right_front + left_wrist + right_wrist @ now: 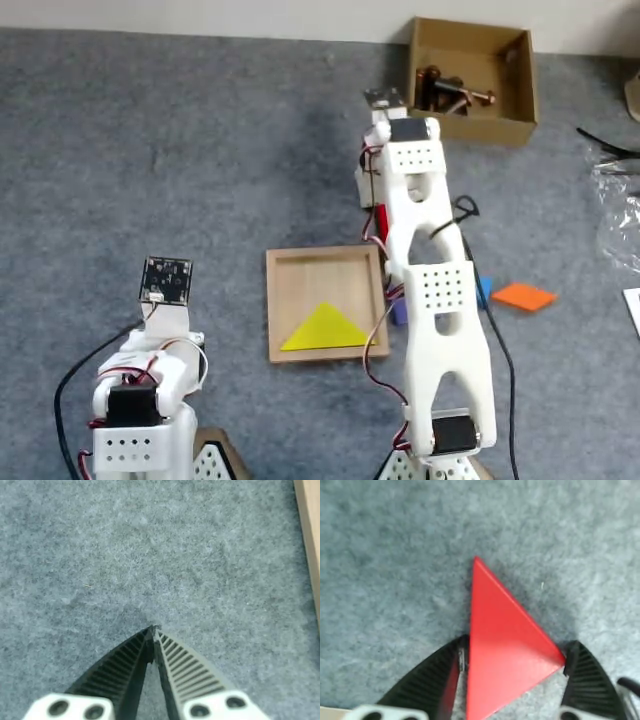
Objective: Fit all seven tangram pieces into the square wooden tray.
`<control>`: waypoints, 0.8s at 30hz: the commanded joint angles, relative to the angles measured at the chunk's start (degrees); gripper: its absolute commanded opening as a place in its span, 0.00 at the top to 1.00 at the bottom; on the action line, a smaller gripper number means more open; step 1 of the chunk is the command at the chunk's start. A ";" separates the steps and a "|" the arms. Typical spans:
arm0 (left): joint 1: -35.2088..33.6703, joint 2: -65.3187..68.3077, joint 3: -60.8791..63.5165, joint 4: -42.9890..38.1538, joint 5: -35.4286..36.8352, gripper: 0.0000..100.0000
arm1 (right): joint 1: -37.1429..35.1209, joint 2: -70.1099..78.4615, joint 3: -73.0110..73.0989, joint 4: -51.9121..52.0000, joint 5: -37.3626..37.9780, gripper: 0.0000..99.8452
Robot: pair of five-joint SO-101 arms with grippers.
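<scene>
1. The square wooden tray (320, 280) lies flat on the grey carpet (150, 150) at the centre of the scene.
2. A yellow triangle (323, 328) lies inside the tray, with its long edge along the near wall.
3. The right arm (440, 300) extends far along the tray's right side.
4. The right gripper (517, 647) clamps the red triangle (500, 630) between its fingers, over carpet just past the tray's far right corner.
5. The left gripper (152, 629) is over bare carpet, left of the tray and near. Its fingers are closed tip to tip and hold nothing.
6. An orange piece (522, 296), a blue piece (484, 290) and a purple piece (399, 312) lie on the carpet right of the tray. The purple piece is just beside the tray's right wall.
7. A cardboard box (475, 65) sits far right.
</scene>
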 commanded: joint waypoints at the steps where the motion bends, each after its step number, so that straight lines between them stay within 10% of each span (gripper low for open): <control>1: -0.57 0.13 1.19 0.26 0.26 0.99 | 0.22 -0.57 -2.86 2.86 0.88 0.73; 24: -0.57 0.13 1.19 0.26 0.26 0.99 | 0.31 -0.48 -2.68 5.58 0.88 0.80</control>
